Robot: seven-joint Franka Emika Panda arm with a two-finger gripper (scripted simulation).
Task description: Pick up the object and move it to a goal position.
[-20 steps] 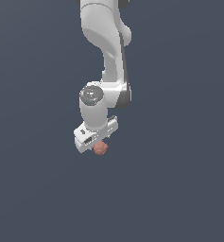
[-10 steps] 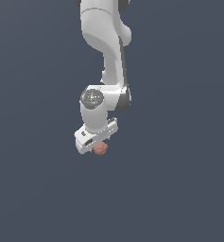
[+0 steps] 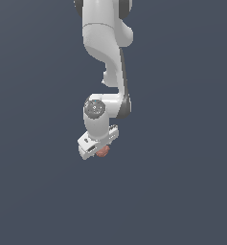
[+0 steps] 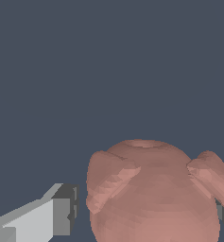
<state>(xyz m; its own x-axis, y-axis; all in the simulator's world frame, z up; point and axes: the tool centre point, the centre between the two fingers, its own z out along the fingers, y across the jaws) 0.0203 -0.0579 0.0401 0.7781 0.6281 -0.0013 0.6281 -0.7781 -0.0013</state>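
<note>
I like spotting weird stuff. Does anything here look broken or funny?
Nothing looks broken or spilled. The pink object sits between the fingers of the gripper, right under the white arm. The gripper is tilted. Whether the fingers truly pinch the blob can't be told, since a small gap shows in the wrist view.

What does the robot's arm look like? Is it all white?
Mostly white. The arm is smooth, rounded and chunky, with dark bands at its joints. One joint has a round grey cap. The gripper is a white, boxy bar. In the wrist view its finger looks light grey with a dark tip. No cables show.
</note>
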